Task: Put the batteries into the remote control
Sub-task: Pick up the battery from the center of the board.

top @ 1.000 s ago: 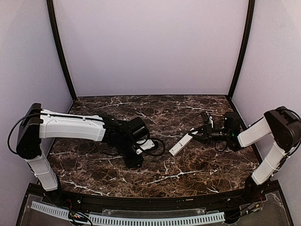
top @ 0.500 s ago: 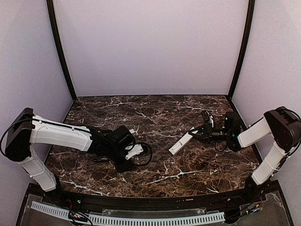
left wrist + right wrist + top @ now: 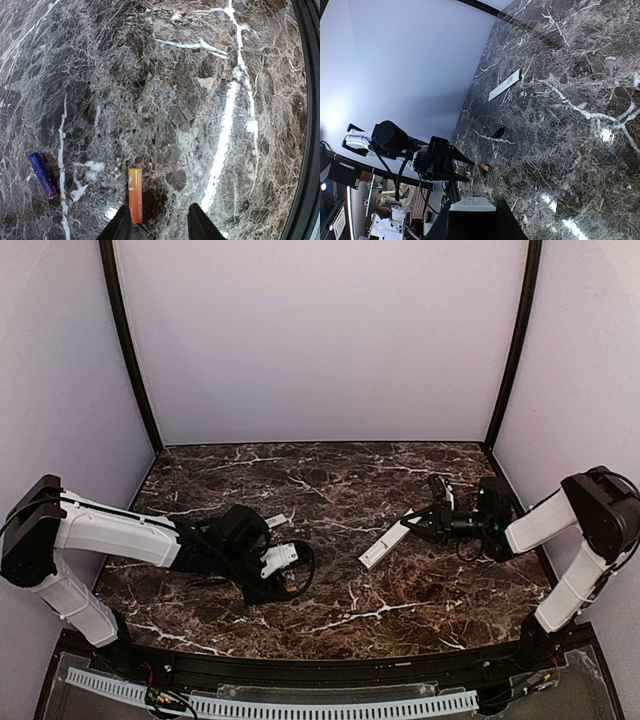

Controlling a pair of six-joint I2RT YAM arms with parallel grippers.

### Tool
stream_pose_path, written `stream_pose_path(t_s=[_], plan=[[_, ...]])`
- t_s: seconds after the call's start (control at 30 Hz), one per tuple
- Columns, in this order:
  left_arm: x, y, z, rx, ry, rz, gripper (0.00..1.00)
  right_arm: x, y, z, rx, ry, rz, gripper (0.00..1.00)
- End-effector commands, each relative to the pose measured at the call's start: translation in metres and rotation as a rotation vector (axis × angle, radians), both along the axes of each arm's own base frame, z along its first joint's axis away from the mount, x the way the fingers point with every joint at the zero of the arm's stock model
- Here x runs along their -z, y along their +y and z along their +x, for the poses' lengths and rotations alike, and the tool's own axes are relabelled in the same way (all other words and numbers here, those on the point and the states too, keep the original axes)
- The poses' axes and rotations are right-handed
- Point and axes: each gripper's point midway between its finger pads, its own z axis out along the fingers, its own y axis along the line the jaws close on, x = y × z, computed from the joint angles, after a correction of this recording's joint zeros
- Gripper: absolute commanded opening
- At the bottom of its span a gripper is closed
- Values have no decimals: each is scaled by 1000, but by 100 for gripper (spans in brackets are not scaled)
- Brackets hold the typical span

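Observation:
The white remote control [image 3: 385, 545] is held at one end by my right gripper [image 3: 421, 527], a little above the table's right middle; its white end shows between the shut fingers in the right wrist view [image 3: 472, 204]. An orange battery [image 3: 135, 195] lies on the marble just inside the left fingertip of my left gripper [image 3: 159, 227], which is open and empty low over the table. A blue battery [image 3: 43, 175] lies further left. Both show in the right wrist view, orange battery [image 3: 485, 167] and blue battery [image 3: 497, 131], near my left gripper [image 3: 457, 167]. In the top view my left gripper [image 3: 285, 585] is at the front left.
A thin flat white cover strip [image 3: 278, 523] lies on the marble behind the left gripper; it also shows in the right wrist view [image 3: 504, 85]. The table's black front rim [image 3: 305, 125] runs close to the left gripper's right side. Booth walls surround the table.
My left arm has drawn back to the left and toward the near edge, its gripper now lower over the front-left marble. The right arm and the remote have not moved.

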Motion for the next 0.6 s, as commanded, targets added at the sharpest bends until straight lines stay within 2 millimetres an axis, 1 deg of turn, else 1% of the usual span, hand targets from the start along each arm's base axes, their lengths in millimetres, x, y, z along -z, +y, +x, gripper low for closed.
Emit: stream_pose_path(t_s=[0.0, 0.2, 0.3, 0.43, 0.5, 0.57], plan=[[0, -6, -3, 55, 16, -74, 38, -7, 3, -1, -22, -44, 16, 0], [4, -12, 5, 63, 7, -76, 37, -10, 5, 0, -33, -51, 24, 0], [14, -11, 7, 67, 13, -49, 36, -10, 5, -1, -38, -53, 25, 0], [25, -5, 4, 65, 40, -16, 36, -11, 5, -1, -37, -55, 25, 0], [30, 1, 3, 57, 36, 7, 34, -10, 5, -1, -40, -54, 24, 0], [34, 7, 2, 56, 35, 37, 30, -10, 5, 0, -40, -53, 24, 0]])
